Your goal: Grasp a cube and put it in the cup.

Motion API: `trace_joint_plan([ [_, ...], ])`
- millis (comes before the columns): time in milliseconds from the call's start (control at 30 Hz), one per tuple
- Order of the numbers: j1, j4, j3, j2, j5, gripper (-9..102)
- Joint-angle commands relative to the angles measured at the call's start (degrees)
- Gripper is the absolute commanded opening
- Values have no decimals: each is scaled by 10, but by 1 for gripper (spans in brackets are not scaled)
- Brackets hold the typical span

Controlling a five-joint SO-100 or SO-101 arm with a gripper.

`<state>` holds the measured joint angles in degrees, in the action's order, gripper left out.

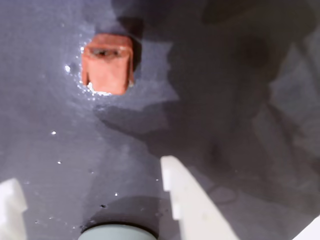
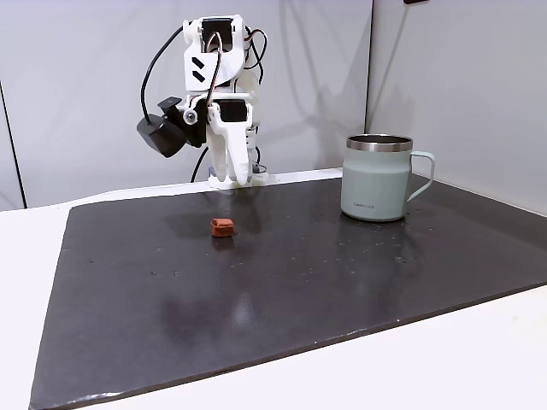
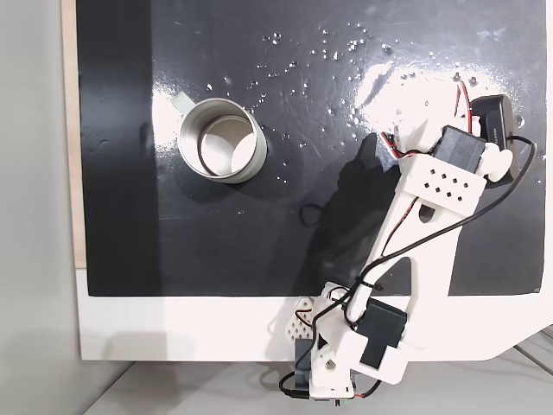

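The small brick-red cube (image 1: pixel 107 64) lies on the dark mat, ahead of my gripper (image 1: pixel 90 172) in the wrist view. The two white fingers stand wide apart with nothing between them. In a fixed view the gripper (image 2: pixel 231 178) hangs pointing down near the back of the mat, a little behind and above the cube (image 2: pixel 222 227). Far to the right in that view, the mint-green cup (image 2: pixel 377 178) with a steel rim stands upright, its handle pointing right. From above, the cup (image 3: pixel 184 130) looks empty, and my arm (image 3: pixel 432 181) hides the cube.
A black mat (image 2: pixel 299 282) covers most of the white table (image 2: pixel 26 256). The arm's base (image 3: pixel 346 354) sits at the mat's back edge. A grey wall rises close behind. Small bright specks dot the mat.
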<state>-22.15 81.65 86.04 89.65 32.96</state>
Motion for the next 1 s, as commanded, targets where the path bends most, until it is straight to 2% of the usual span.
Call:
trace_joint_plan([
  [0,-8,0,-36,-4,11,30],
  [967,-30,-25,-138,-195,34,26],
])
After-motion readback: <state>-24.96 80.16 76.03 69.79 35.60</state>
